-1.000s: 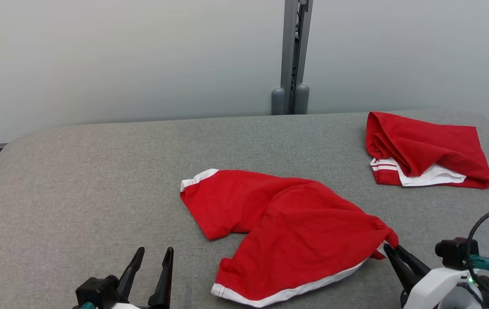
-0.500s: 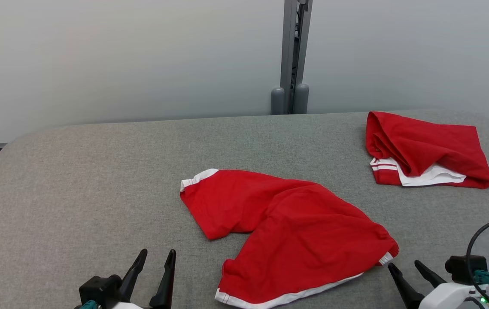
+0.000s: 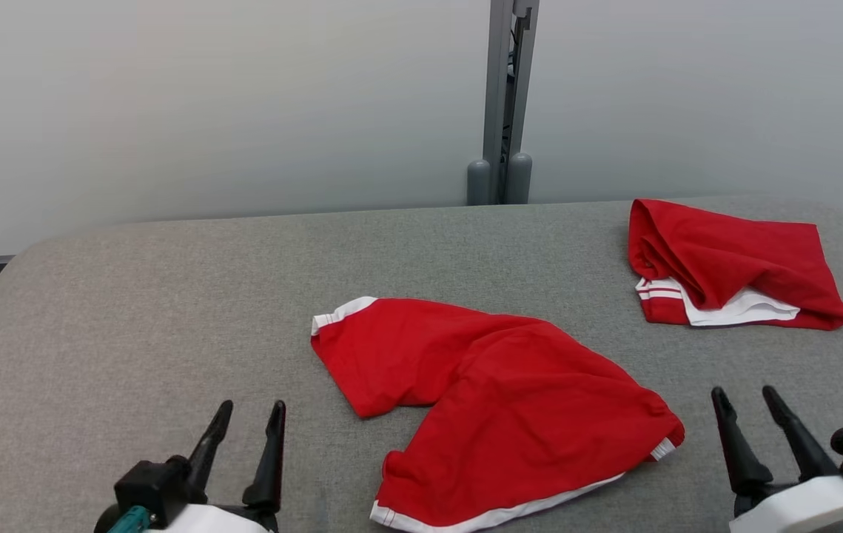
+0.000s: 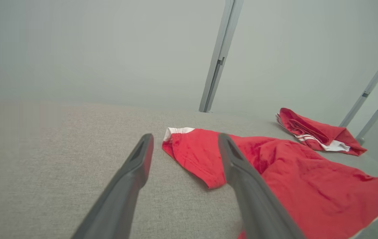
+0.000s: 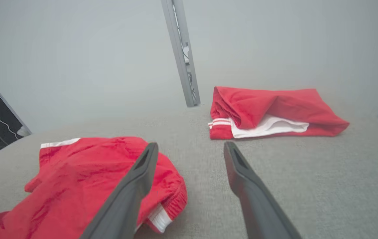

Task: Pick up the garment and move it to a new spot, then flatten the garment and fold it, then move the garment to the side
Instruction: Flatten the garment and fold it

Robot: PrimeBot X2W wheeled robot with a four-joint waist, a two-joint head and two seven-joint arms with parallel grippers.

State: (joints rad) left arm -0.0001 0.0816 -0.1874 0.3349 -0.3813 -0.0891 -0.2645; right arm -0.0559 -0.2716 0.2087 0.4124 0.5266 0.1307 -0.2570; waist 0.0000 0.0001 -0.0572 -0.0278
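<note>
Grey table point(image 3: 132, 296). Garment point(image 3: 495, 400) lies rumpled mid-table, unheld. Left gripper point(image 3: 252, 407) and right gripper point(image 3: 744, 392) are spread and empty on either side. Likely step: flattening. Next: grasp opposite edges, pull taut.

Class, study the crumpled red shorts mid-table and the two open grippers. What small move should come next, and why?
Probably lower the right gripper onto the white-trimmed corner of the red shorts nearest it. The gripper stands open and empty, the shorts lie bunched rather than flat, and that corner is the closest cloth to its fingers.
</note>
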